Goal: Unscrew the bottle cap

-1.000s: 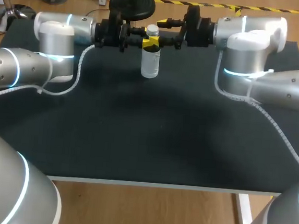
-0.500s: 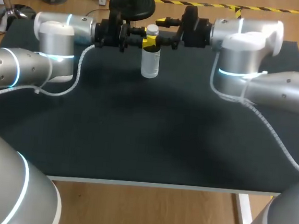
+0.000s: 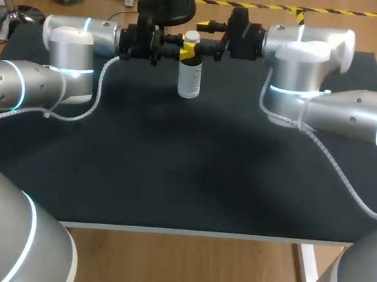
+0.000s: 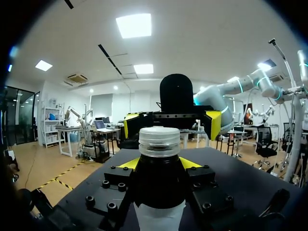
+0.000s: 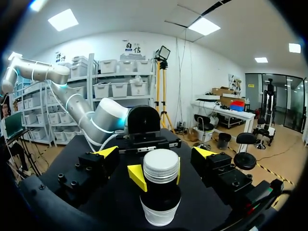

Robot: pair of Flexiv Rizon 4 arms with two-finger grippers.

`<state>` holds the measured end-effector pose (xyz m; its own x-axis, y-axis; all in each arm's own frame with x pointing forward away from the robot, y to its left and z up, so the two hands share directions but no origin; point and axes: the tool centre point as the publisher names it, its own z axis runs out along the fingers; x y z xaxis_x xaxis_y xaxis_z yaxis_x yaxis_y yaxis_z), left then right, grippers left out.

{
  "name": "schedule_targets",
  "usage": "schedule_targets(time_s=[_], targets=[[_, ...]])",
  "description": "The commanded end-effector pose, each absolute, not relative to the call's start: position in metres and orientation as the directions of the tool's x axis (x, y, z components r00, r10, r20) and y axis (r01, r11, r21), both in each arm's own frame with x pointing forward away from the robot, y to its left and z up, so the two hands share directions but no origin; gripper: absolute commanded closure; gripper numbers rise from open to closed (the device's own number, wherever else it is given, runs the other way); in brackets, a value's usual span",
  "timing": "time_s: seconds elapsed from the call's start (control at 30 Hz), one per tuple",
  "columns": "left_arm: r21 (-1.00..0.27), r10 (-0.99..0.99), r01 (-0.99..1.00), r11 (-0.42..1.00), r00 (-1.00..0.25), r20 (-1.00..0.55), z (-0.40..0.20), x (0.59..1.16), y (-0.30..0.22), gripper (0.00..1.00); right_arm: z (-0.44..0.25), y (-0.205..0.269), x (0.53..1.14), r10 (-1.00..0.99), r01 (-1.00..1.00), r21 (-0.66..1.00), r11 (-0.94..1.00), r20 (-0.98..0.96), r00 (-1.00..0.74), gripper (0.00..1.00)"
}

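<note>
So the white plastic bottle (image 3: 189, 80) is standing upright near the far edge of the black table (image 3: 172, 179), roughly midway along it, with the white cap (image 4: 159, 141) on. Left gripper (image 4: 160, 164) comes in from the side and is pinching the bottle around its dark neck band, right under the cap. Right gripper (image 5: 157, 153) sits opposite, with its fingers (image 5: 205, 152) spread wide on either side of the cap, not touching it.

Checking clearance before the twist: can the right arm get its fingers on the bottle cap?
Probably yes. The right gripper is open, the cap straight ahead between its fingers. The left gripper clamps the bottle below the cap, leaving the cap's sides free.
</note>
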<state>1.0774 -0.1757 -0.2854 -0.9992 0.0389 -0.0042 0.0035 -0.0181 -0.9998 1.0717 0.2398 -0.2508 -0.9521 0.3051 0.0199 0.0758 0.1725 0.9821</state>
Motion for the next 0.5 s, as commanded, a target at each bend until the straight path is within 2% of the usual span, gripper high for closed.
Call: schedule_targets(time_s=[0.03,0.5], targets=[[-1.000,0.036,0.005,-0.019,-0.999,-0.006,-0.2856,1.0773,-0.1766,1.00,-0.2542,0.2459,1.0759,0.305,0.076,0.982,0.174,0.020,-0.952,0.00],[-1.000,0.036,0.005,-0.019,-0.999,-0.006,-0.2856,1.0773,-0.1766,1.00,-0.2536,0.2459,1.0761,0.359,0.064,0.986,0.153,0.005,-0.933,0.00]])
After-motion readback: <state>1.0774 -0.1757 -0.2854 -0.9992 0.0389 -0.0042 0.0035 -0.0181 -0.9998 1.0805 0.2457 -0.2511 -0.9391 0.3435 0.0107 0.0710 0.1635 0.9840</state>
